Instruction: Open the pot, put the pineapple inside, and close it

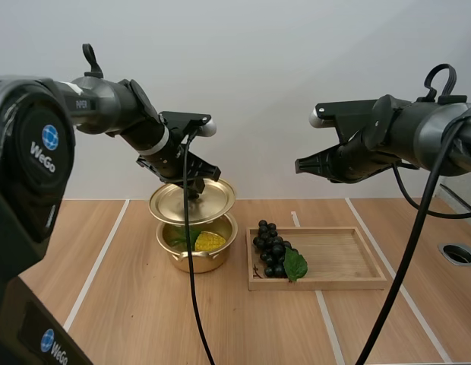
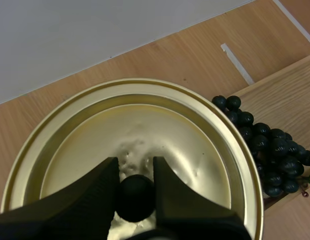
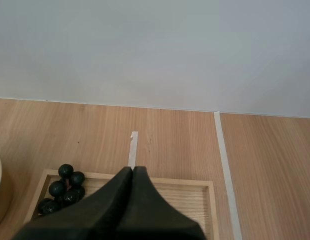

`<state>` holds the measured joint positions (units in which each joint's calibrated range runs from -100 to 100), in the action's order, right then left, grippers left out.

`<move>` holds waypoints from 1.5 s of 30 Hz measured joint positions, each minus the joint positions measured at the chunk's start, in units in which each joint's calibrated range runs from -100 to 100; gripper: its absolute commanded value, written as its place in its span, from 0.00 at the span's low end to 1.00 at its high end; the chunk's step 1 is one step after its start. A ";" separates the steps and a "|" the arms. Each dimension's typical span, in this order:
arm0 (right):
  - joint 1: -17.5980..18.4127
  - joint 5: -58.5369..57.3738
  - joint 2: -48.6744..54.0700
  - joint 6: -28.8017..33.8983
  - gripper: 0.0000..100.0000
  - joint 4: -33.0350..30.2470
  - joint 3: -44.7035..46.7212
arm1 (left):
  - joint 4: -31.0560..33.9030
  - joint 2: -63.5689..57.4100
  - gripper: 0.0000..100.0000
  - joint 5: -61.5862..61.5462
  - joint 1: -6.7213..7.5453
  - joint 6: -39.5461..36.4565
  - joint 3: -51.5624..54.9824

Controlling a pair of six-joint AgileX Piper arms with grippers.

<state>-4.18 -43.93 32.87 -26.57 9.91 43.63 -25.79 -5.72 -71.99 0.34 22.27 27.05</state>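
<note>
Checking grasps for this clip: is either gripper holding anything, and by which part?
The left gripper pinches the lid by its black knob; the right gripper holds nothing.

Closed right end effector [image 3: 132,171], tray [image 3: 187,197], grapes [image 3: 65,186]

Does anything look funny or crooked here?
Only the lid: the left tool holds it by its knob, a bit tilted in the air over the open pot, pineapple inside. Nothing looks spilled or broken.

Glossy mtl lid [image 2: 195,150] – wood tray [image 1: 338,257]
</note>
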 measured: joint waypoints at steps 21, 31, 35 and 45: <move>0.00 0.00 0.00 0.00 0.00 0.00 0.00 | -3.54 5.34 0.00 7.72 0.00 5.27 4.43; 0.00 0.00 0.00 0.00 0.00 0.00 0.00 | -4.14 5.34 0.00 7.72 0.00 5.66 4.56; 0.00 0.00 0.00 0.00 0.00 0.00 0.00 | -4.14 5.72 0.03 7.72 0.00 5.66 4.56; 0.00 -0.18 0.00 0.00 0.00 0.00 0.00 | -4.14 7.75 0.74 5.74 0.00 7.16 4.56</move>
<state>-4.18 -44.11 32.87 -26.57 9.91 43.63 -29.93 2.03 -66.26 0.34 29.43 31.61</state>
